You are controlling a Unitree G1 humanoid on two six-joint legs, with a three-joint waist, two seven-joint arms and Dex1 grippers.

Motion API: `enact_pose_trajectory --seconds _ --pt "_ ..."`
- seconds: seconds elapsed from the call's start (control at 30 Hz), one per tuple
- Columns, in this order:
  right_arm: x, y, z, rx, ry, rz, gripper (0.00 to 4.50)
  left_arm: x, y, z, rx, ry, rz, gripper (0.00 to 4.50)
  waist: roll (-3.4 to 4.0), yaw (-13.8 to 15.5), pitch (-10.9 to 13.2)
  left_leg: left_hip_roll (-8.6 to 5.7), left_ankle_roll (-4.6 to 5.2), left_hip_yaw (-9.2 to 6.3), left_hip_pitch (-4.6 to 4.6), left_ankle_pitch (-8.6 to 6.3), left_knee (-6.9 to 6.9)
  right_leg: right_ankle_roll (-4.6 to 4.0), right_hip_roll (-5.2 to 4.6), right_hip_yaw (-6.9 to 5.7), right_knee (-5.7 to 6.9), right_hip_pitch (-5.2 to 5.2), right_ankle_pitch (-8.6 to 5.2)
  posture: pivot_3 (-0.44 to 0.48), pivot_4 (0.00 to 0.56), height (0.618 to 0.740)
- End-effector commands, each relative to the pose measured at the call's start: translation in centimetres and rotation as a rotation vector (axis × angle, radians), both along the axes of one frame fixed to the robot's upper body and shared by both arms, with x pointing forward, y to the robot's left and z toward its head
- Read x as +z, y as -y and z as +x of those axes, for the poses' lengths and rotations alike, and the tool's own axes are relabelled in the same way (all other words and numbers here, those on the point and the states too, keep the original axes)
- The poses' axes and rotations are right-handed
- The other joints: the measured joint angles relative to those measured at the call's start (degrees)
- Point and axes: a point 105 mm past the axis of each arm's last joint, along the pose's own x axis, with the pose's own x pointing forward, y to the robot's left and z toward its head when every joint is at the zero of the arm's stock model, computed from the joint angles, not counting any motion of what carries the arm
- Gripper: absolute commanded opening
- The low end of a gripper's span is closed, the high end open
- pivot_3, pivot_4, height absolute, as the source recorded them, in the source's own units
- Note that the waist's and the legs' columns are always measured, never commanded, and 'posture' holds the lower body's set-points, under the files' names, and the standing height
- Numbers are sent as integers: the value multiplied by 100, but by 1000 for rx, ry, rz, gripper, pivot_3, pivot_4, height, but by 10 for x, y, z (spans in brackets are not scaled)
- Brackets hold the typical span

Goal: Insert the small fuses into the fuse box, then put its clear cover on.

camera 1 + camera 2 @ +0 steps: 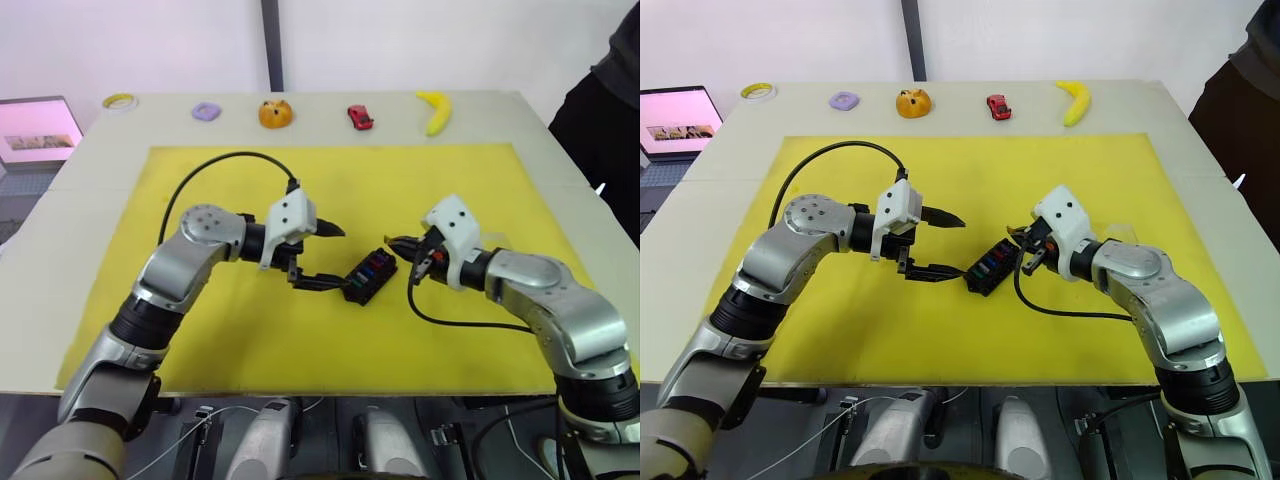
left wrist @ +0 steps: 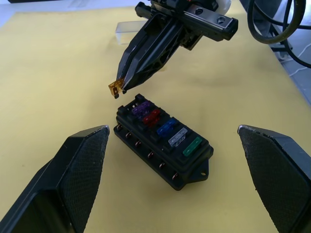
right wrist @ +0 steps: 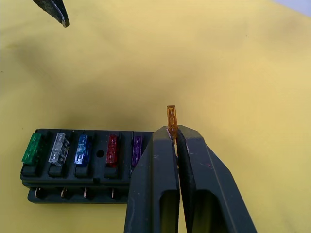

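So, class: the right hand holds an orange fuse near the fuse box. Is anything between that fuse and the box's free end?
Nothing visible is. The right hand pinches the orange fuse just above the fuse box, beside the purple fuse. The left hand is open, with one finger beside the box's far end.

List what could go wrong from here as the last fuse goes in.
1. The right tool pinches the orange fuse by its very edge, so it could tilt or slip on contact.
2. The fuse hangs beside the fuse box, not over a slot; it may miss.
3. The left tool is open around the box without gripping it, so a push may shift the box.
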Motion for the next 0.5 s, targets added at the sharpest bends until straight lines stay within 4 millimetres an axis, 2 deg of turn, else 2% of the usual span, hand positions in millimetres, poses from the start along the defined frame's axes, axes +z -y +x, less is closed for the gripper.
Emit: enact_pose_trajectory --seconds 0.03,0.5 --pt "8 -5 -4 29 39 0 0 6 0 2 -15 37 11 4464 0 -2 0 0 0 0 0 0 0 0 0 0 0 0 0 0 150 735" --pt "4 -3 -7 18 27 -2 0 6 8 11 -32 60 14 4464 0 -1 0 0 0 0 0 0 0 0 0 0 0 0 0 0 150 735"
